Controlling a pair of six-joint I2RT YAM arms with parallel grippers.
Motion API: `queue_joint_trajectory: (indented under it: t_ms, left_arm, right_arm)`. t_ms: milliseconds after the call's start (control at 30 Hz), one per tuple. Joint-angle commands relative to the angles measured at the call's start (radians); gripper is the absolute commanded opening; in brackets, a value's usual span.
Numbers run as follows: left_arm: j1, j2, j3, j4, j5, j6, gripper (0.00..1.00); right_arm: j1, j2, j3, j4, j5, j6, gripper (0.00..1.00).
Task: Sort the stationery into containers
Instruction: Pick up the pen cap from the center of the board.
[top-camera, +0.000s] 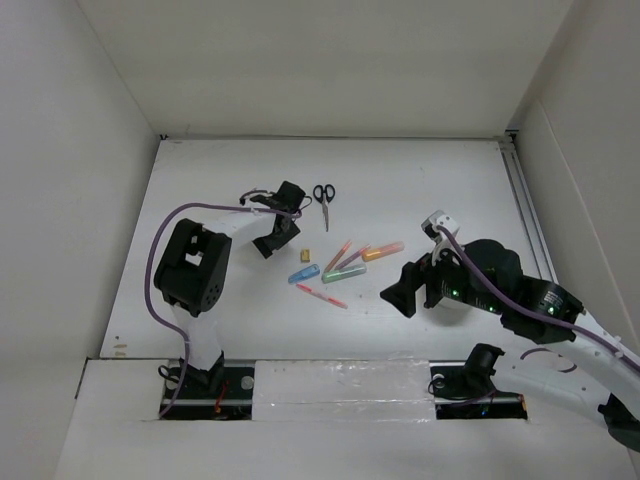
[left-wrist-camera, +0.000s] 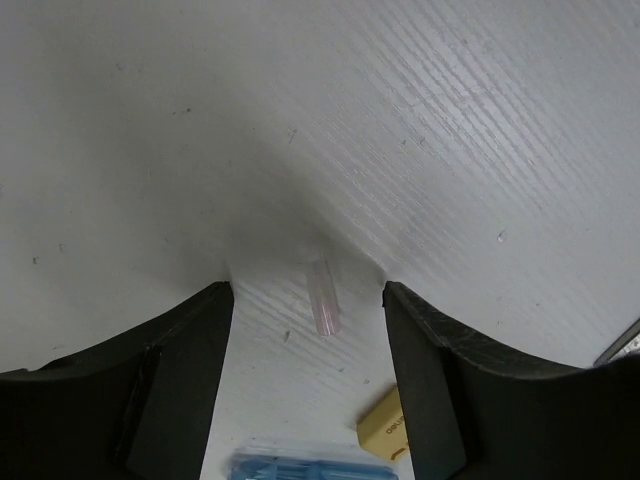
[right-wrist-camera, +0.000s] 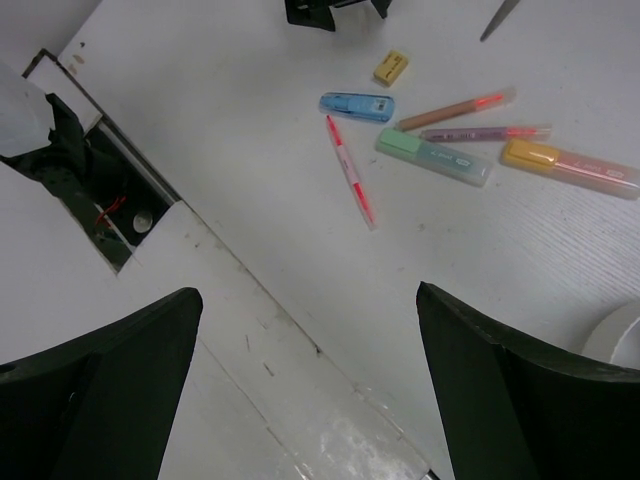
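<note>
Stationery lies loose on the white bench (top-camera: 200, 200) between my two arms. My left end effector (left-wrist-camera: 305, 292) hangs low over the bench, jaws parted and grasping nothing. Between its two black fingers (left-wrist-camera: 170, 385) a short, clear pinkish tube (left-wrist-camera: 323, 298) lies flat on the surface, touching neither finger; what that tube is I cannot tell. Close by, at the bottom of the left wrist view, sit the tiny yellow block (left-wrist-camera: 385, 425) and the stubby blue marker (left-wrist-camera: 310, 468), near each other but apart. The black-handled scissors (top-camera: 323, 194) lie just to the right of my left wrist, handles toward the far side, well apart from the pens. My right end effector (right-wrist-camera: 308, 298) is released too, its fingers spread wide over bare bench with nothing between them. Ahead of it the red pen (right-wrist-camera: 350, 172) lies with one end just beside the blue marker. The green marker (right-wrist-camera: 433, 157) rests next to it, then the purple pen (right-wrist-camera: 483, 132) and the orange pen (right-wrist-camera: 455, 108) above that. The orange marker (right-wrist-camera: 570, 165) is at the right end of the group. The round white cup (right-wrist-camera: 615, 340) stands on the bench mostly hidden under my right arm, only a bit of its rim showing, so I cannot see its compartments.
</note>
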Motion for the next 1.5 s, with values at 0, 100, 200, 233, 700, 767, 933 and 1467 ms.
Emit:
queue_joint_trajectory:
  t_ms: [0,100,200,233,700,767,933,1467]
  left_arm:
    - [-0.001,0.009,-0.006,-0.017,-0.012,-0.027,0.57]
    - [-0.001,0.03,-0.006,-0.017,-0.003,-0.037,0.45]
    - [-0.001,0.041,-0.006,-0.017,0.006,-0.037,0.39]
    - [-0.001,0.041,-0.006,-0.017,0.006,-0.037,0.39]
    - [-0.001,0.099,0.03,-0.097,0.006,-0.007,0.35]
    - [-0.001,0.108,0.03,-0.097,0.029,0.003,0.35]
    - [-0.001,0.142,0.039,-0.097,0.063,0.025,0.34]
    - [-0.001,0.167,0.048,-0.085,0.089,0.075,0.0]
  right_arm:
    - [0.01,-0.008,0.004,0.049,-0.006,0.007,0.94]
    - [0.01,-0.008,0.004,0.049,-0.006,0.007,0.94]
    - [0.01,-0.008,0.004,0.058,-0.006,-0.002,0.94]
    - [0.01,-0.008,0.004,0.058,-0.006,-0.002,0.94]
    - [0.01,-0.037,0.004,0.067,-0.016,-0.011,0.94]
    - [0.01,-0.037,0.004,0.067,-0.016,-0.011,0.94]
    - [0.01,-0.037,0.013,0.067,-0.025,-0.02,0.94]
    - [0.01,-0.037,0.004,0.104,-0.075,-0.031,0.93]
